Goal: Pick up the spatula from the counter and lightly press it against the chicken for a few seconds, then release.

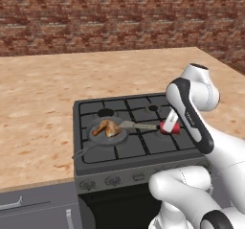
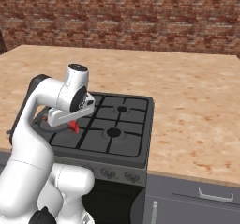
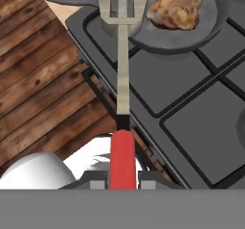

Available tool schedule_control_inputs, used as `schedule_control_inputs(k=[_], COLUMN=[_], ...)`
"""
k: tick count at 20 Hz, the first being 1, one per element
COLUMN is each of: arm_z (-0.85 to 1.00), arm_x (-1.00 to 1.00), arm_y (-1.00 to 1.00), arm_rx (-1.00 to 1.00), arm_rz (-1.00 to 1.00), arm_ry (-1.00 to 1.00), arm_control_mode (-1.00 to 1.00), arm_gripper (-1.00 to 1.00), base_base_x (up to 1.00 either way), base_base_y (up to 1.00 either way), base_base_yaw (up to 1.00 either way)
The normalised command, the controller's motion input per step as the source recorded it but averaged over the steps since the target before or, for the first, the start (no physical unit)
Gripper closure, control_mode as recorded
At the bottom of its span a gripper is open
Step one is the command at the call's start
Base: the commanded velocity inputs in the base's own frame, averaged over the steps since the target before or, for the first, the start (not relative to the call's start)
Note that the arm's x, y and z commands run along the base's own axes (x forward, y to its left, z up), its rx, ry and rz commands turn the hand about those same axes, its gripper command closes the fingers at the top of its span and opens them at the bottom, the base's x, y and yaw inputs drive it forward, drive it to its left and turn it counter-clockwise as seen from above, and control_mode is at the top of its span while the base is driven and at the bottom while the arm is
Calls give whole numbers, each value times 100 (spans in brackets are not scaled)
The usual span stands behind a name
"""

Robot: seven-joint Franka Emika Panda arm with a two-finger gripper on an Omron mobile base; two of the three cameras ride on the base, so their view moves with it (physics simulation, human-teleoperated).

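Backdrop: red brick wall [image 1: 95,17] behind a pale wooden counter [image 1: 38,94].
Stove [image 1: 143,146]: black, four burners, set into the counter, with knobs along its front.
Pan [image 1: 95,138]: dark grey, on the front left burner; its thin handle reaches toward the stove's front left corner.
Chicken [image 1: 107,127]: a browned piece lying in the pan.
In the way: from the right base view the white arm stands in front of the pan's burner (a bit of red handle peeks out below the wrist).
Spatula [image 1: 141,126]: red handle, pale shaft and slotted metal blade, held over the stove's front row.
Axis: long and roughly level, handle to the right, blade pointing left at the pan.
Blade: over the pan's rim, just beside the chicken; contact cannot be told.
Gripper [image 1: 168,126]: clamped tight around the spatula's red handle.
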Motion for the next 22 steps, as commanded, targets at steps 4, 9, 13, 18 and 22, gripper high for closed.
schedule_control_inputs(k=[4,9,13,18,22], arm_z=[0,-2,-9,-10,-15], arm_x=[5,12,15,18,18], arm_y=[6,6,3,0,0], arm_rx=[0,0,0,0,0], arm_rz=[0,0,0,0,0], arm_ry=[0,0,0,0,0], arm_control_mode=[-100,-100,-100,-100,-100], arm_gripper=[100,100,100,100,100], base_base_x=[0,0,0,0,0], base_base_y=[0,0,0,0,0], base_base_yaw=[0,0,0,0,0])
